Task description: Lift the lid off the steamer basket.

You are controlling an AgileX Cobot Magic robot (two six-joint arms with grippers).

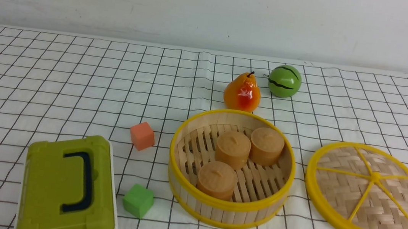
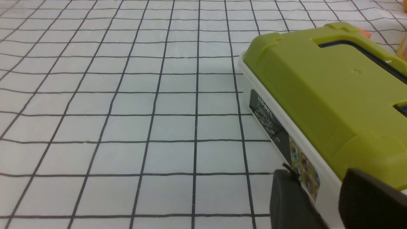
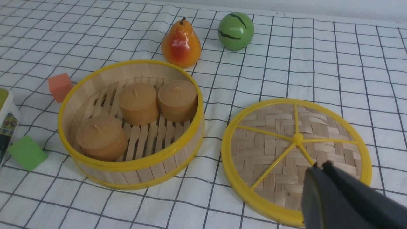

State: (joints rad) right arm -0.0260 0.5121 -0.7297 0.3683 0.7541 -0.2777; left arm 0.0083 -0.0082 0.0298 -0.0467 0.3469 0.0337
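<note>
The steamer basket (image 1: 224, 204) stands uncovered at the centre front of the checked cloth, and it also shows in the right wrist view (image 3: 136, 163). Three tan cylinders (image 1: 232, 148) sit on its slatted floor. The lid (image 1: 369, 195) lies flat on the cloth just right of the basket, apart from it. In the right wrist view my right gripper (image 3: 319, 165) is shut and empty, held high in front of the lid (image 3: 270, 149). My left gripper (image 2: 327, 194) is open and empty beside the olive-green box. Neither gripper shows in the front view.
An olive-green box (image 1: 69, 187) with a dark handle sits at the front left, close to my left gripper (image 2: 318, 86). An orange cube (image 1: 142, 135) and a green cube (image 1: 138, 200) lie left of the basket. A pear (image 1: 242, 92) and a green ball (image 1: 284, 81) stand behind it.
</note>
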